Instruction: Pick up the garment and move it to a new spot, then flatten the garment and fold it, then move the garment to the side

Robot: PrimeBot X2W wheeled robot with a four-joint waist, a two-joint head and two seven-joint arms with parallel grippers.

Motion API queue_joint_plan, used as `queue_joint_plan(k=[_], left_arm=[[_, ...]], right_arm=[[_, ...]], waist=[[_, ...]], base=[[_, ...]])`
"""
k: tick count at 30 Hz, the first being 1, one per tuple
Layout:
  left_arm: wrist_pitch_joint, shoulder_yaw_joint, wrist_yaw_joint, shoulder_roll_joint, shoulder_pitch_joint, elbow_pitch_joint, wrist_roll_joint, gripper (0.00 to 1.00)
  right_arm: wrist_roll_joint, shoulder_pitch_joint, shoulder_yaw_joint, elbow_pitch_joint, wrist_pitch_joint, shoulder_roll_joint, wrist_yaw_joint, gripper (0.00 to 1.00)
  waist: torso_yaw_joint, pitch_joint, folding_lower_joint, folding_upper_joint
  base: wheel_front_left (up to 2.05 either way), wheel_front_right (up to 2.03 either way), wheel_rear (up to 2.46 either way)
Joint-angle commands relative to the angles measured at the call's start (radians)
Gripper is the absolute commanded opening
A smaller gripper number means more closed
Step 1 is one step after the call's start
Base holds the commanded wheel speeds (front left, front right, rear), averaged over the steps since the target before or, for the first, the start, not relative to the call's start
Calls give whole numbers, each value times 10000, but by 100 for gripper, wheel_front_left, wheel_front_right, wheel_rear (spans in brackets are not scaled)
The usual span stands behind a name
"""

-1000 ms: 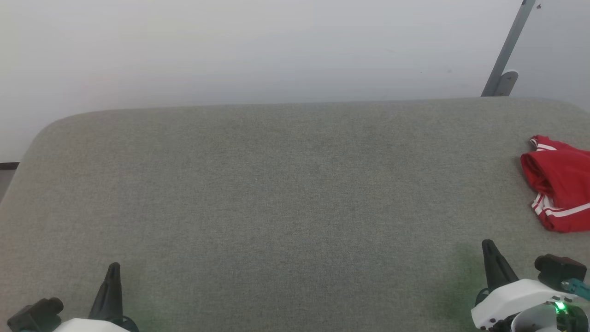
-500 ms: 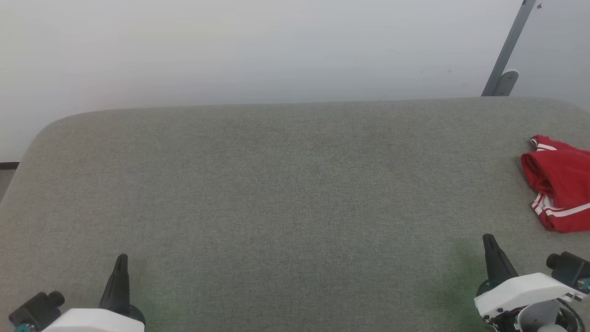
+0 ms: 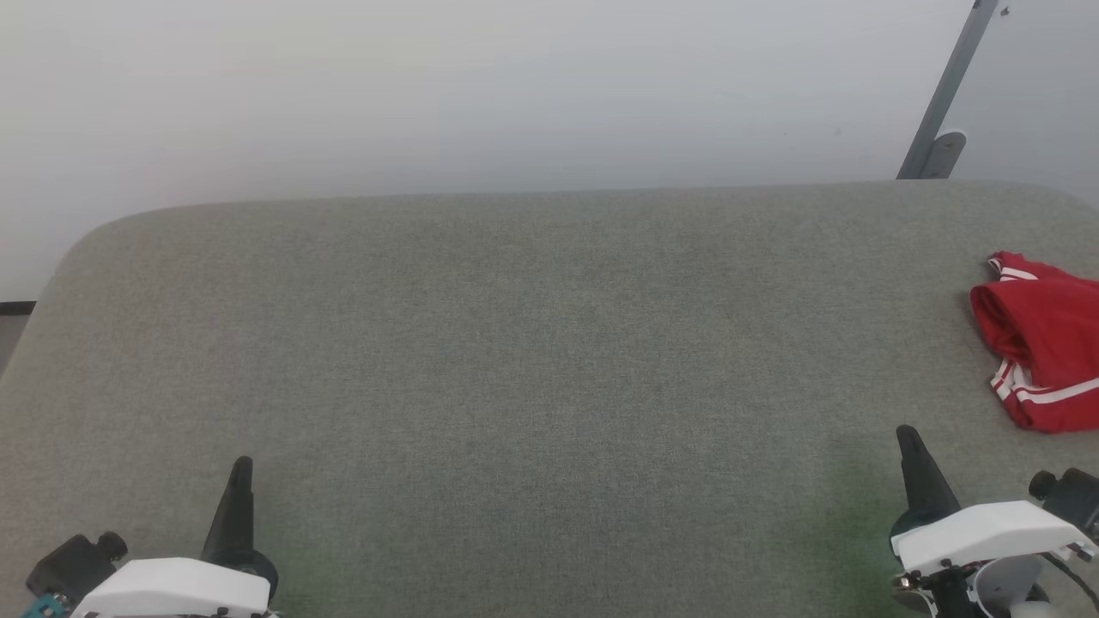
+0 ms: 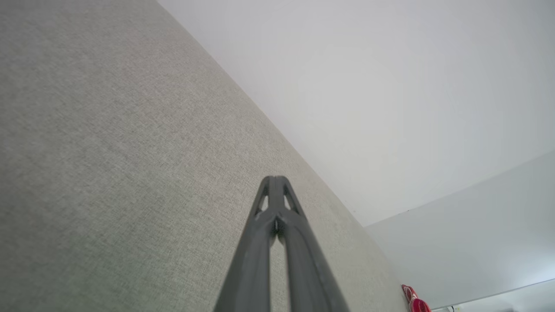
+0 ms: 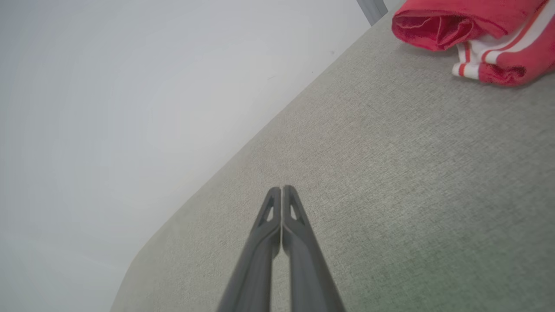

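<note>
Garment (image 3: pixel 1043 343), red jersey: judged soft, light and limp; likely to sag and drape once lifted; not fragile. Best taken at the raised rolled fold on its left side, or at the striped hem below. Folded into a compact bundle, red with white-and-red striped trim. Lying at the right edge of the head view, mid-height, on grey fabric tabletop (image 3: pixel 515 343). Right gripper (image 3: pixel 907 433) at lower right, near but apart; left gripper (image 3: pixel 243 465) at lower left, well apart. Jaws of both pressed together, empty.
</note>
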Motion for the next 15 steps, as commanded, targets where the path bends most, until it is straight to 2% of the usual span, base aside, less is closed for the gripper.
queue_joint_plan(k=[1, 15], left_arm=[[62, 68, 0, 36, -238, -143, -266, 0], [498, 74, 1, -197, -451, -196, -1536, 0]], right_arm=[[298, -222, -15, -186, 69, -24, 3, 0], [1948, -245, -71, -455, 471, 108, 3, 0]], waist=[[1, 1, 0, -1], [5, 5, 0, -1]], base=[[0, 0, 0], [0, 0, 0]])
